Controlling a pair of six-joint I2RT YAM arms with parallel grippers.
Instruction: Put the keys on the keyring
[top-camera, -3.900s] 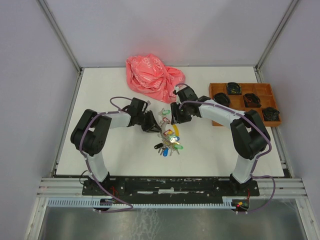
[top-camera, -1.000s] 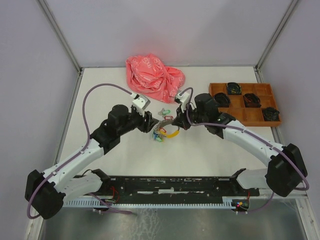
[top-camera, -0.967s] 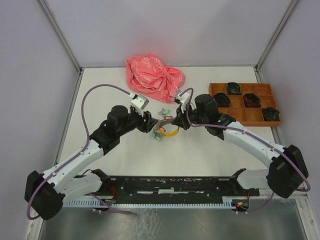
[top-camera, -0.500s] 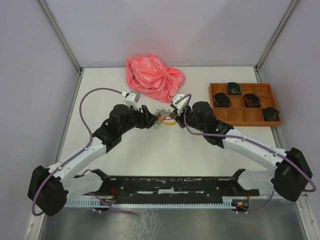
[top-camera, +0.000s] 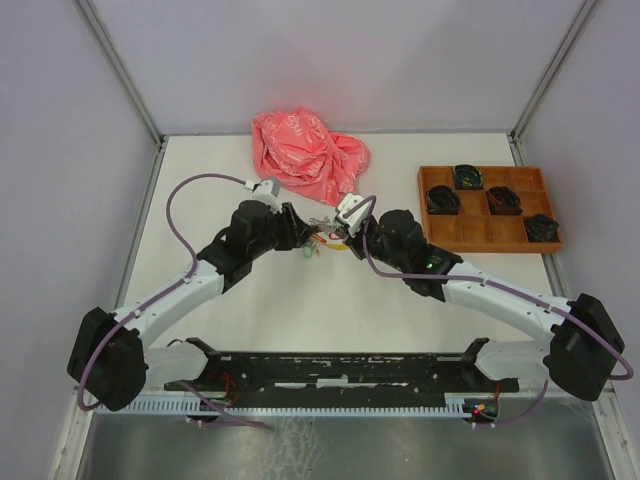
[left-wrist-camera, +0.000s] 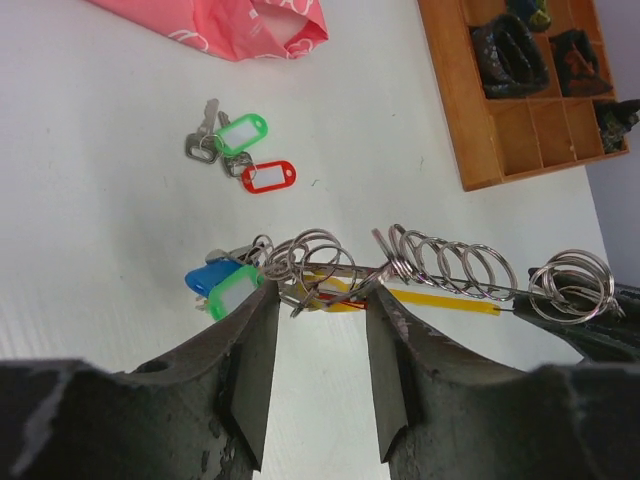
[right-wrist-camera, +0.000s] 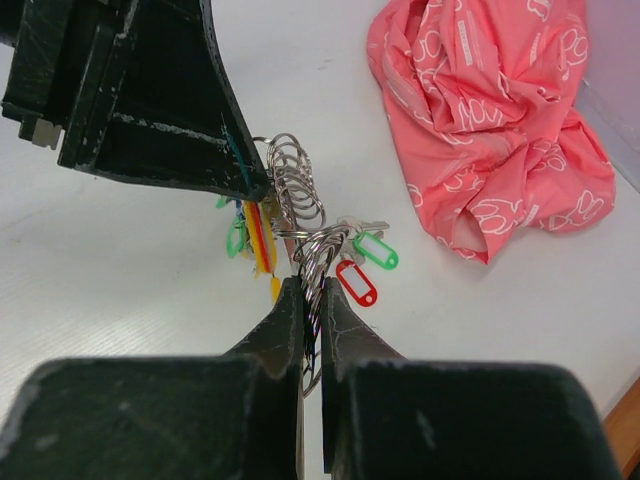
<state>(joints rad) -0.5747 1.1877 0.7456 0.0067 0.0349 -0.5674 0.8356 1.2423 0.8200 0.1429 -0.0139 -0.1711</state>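
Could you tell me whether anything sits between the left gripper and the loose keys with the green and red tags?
Yes: the chain of key rings, pinched at one end by the right gripper, hangs across the tips of the open left gripper. Beyond it, only bare table leads to the keys.

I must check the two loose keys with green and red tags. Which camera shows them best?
The left wrist view: the keys lie unobstructed on the table, both tags clear. The right wrist view shows them partly behind the held rings. The top view shows them too small to make out.
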